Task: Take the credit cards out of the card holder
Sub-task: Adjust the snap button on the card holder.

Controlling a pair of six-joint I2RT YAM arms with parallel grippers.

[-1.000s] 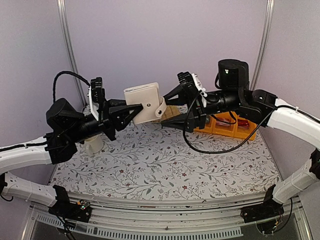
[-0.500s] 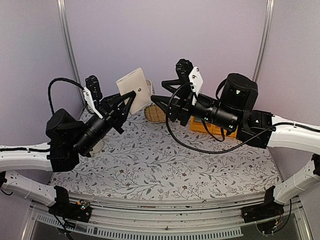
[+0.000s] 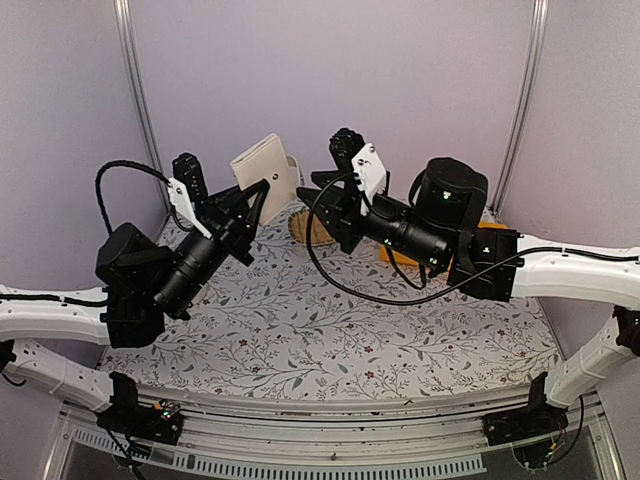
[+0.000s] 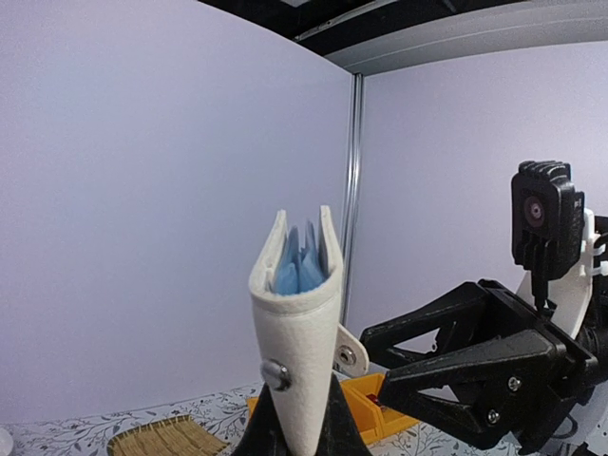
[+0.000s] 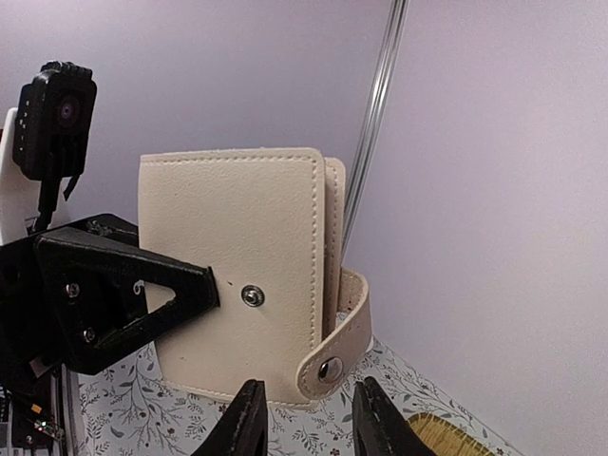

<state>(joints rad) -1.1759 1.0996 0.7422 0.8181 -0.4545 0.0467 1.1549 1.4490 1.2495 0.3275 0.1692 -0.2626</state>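
The left gripper (image 3: 258,195) is clamped on the lower end of the card holder (image 5: 233,256). It holds the holder upright in the air, well above the table (image 3: 330,330), with the open edge on top. This probably serves to present the fold and its fastening to the other arm. The right gripper (image 5: 311,407) sits just to the right of the holder, its fingers a narrow way apart with nothing between them. The loose strap (image 5: 344,334) sticks out toward that gap, so it seems lined up to catch the flap. The strap's snap is not pressed onto the stud (image 5: 252,296) on the front face, so the holder looks unfastened.

There is one holder and there are two snap halves. The credit cards (image 4: 302,268) sit inside and show only as light blue edges in the mouth. Their number cannot be told, and no red-pink one is visible. On the table behind lie one woven mat (image 4: 161,439) and one orange bin (image 4: 366,404)
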